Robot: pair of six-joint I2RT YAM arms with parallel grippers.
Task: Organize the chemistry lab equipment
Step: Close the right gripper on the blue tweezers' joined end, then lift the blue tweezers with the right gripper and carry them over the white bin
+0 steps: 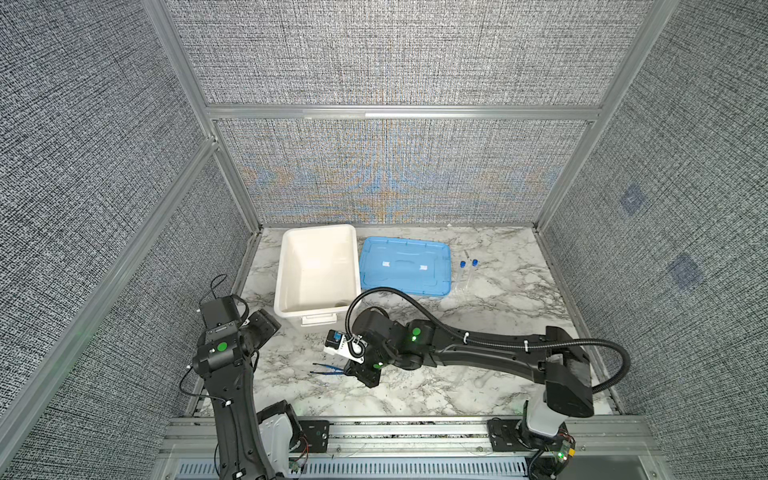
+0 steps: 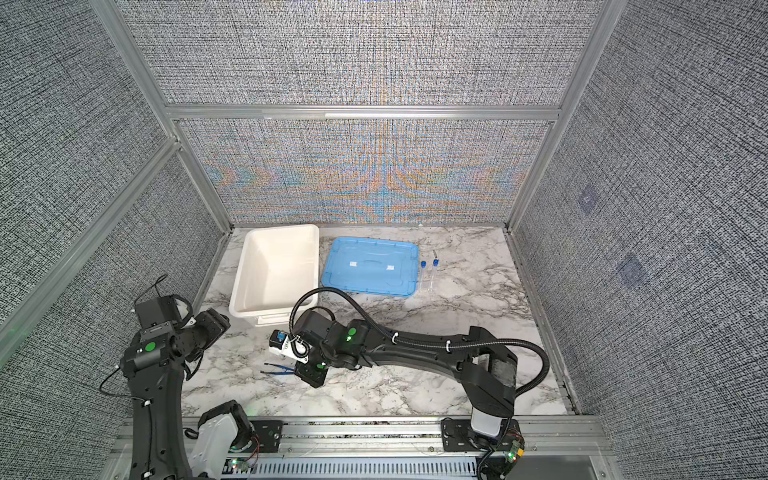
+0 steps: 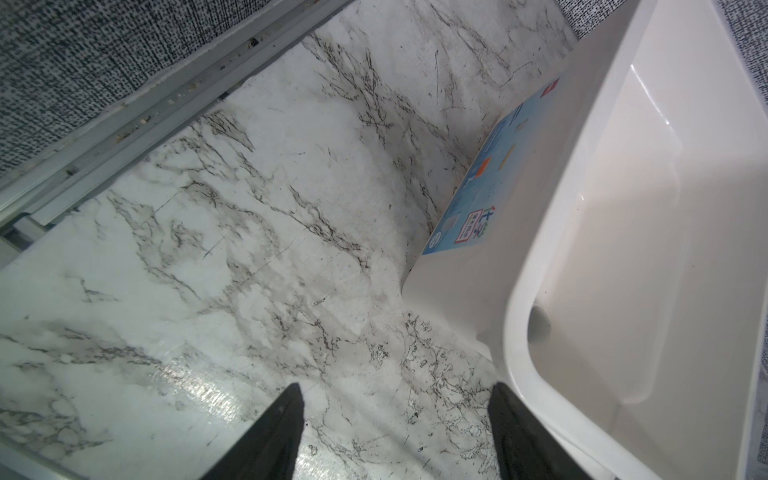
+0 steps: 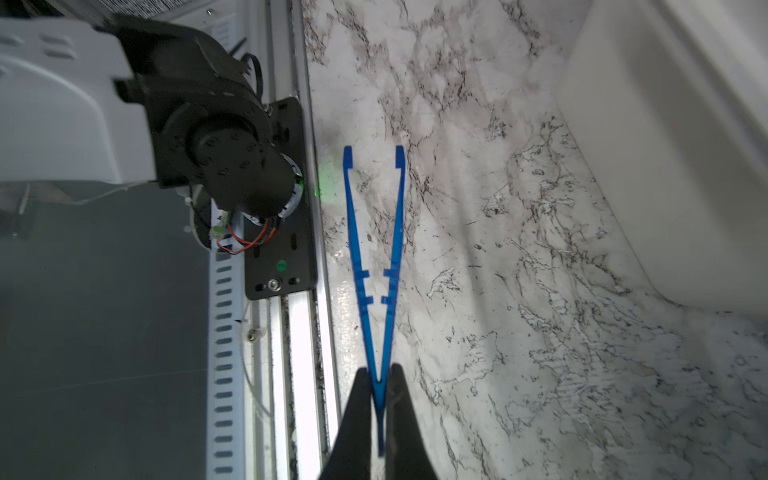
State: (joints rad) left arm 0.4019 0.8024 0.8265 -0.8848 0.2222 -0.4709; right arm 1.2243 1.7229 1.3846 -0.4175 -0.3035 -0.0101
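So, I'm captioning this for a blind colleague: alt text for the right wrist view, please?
The jaws of the right gripper are shut on the joined end of blue tweezers, whose two prongs spread out against the marble table. A white tub edges one side, a black arm base on a metal rail the other.

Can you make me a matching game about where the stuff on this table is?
Things:
1. thin blue plastic tweezers
2. white rectangular plastic tub
3. two clear tubes with blue caps

Places:
A. just right of the flat blue plastic lid
B. pinched in the right end effector
C. just left of that lid

Pairs: 1-B, 2-C, 3-A.
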